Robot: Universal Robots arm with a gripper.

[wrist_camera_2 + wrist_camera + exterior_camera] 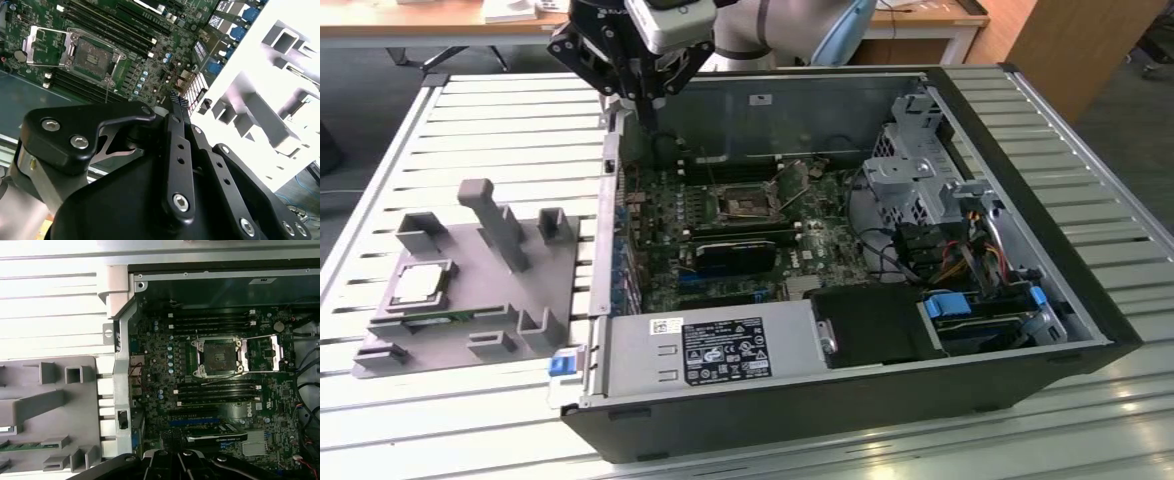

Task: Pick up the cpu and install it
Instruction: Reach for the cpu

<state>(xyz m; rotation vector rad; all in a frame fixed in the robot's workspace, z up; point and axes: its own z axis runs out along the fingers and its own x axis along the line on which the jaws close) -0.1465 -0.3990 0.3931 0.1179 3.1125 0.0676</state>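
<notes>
One cpu (pixel 423 283) lies flat, metal top upward, in a recess of the grey fixture (pixel 494 298) on the slatted table (pixel 494 130), at the exterior view's left just beside the open computer case (pixel 854 405); so seated, it seems presented for a grasp from above. Farther back, the motherboard socket (pixel 750 205) has its retaining frame swung open, apparently ready to receive the chip. Farthest, the gripper (pixel 646 120) hangs over the case's inside near the left wall, jaws pressed together on nothing, well apart from the cpu
</notes>
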